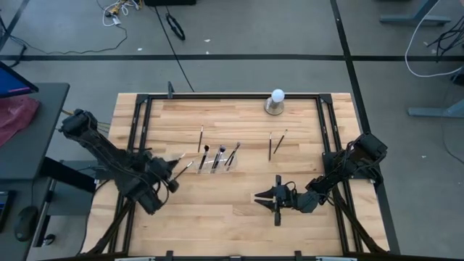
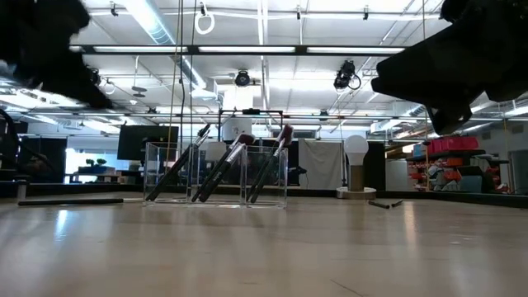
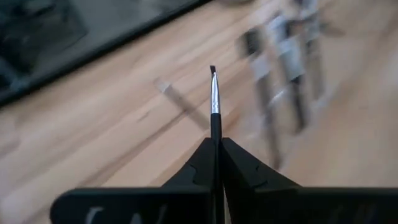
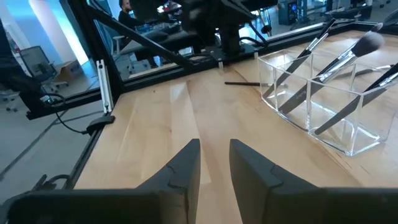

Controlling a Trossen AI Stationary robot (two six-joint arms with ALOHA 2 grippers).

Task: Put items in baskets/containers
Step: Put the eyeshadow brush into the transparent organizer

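My left gripper (image 1: 176,175) (image 3: 216,142) is shut on a thin dark makeup brush (image 3: 215,109) with a silvery ferrule. It is just left of the clear plastic holder (image 1: 215,162) (image 2: 216,173). Three brushes (image 2: 235,165) lean in the holder's compartments, bristle ends up. My right gripper (image 1: 259,197) (image 4: 214,155) is open and empty, low over the table to the right of the holder (image 4: 317,93). One loose brush (image 1: 201,138) lies behind the holder and two (image 1: 275,143) lie behind it to the right. Another (image 4: 242,83) lies left of the holder. My left gripper pinches the brush's dark handle (image 3: 216,134) between its two fingertips. The fingers lie along the brush, so the ferrule and small bristle tip (image 3: 212,70) stick straight out past them toward the holder. The brush is clear of the table, with its shadow on the wood below.
A white ball on a grey base (image 1: 275,101) (image 2: 355,169) stands at the far edge. A black metal frame (image 1: 138,123) runs along the table's sides. Bare wood lies at the near middle of the table (image 1: 217,217).
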